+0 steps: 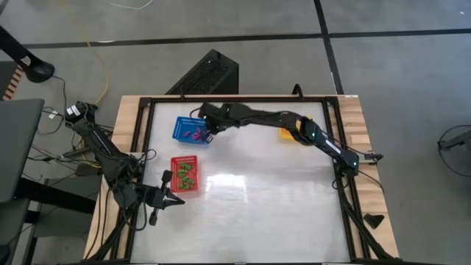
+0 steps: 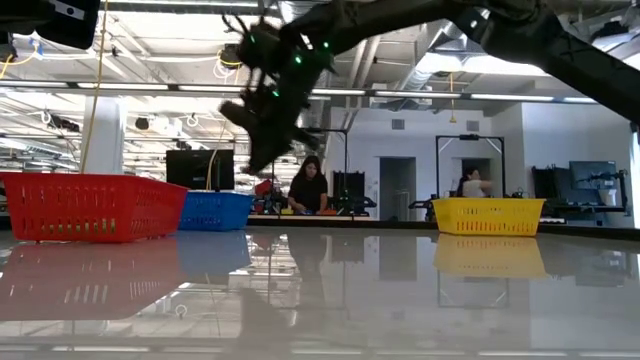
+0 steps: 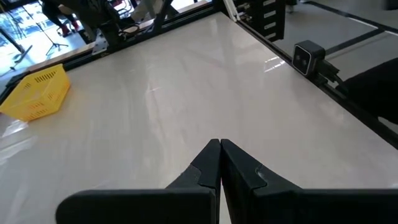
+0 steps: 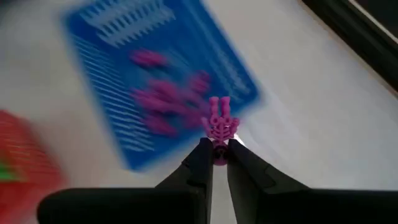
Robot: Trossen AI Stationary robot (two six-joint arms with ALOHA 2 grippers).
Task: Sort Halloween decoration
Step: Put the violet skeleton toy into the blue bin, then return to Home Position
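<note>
One purple trinket (image 4: 219,124) pinched in right pincer (image 4: 217,155) — blurred blue basket (image 4: 124,56) beyond.

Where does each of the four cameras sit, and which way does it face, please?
High: overhead, straight down; both arms, blue basket.
Low: table height, level into the room; right arm overhead.
Left wrist: past the shut left gripper toward the yellow basket.
Right wrist: above the blue basket; right gripper holds a purple trinket.
Shared: blue basket.

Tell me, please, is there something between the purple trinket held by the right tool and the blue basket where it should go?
Nothing visible. The right tool grips the purple trinket at the edge of the blue basket, which is open on top and holds only other purple trinkets.
</note>
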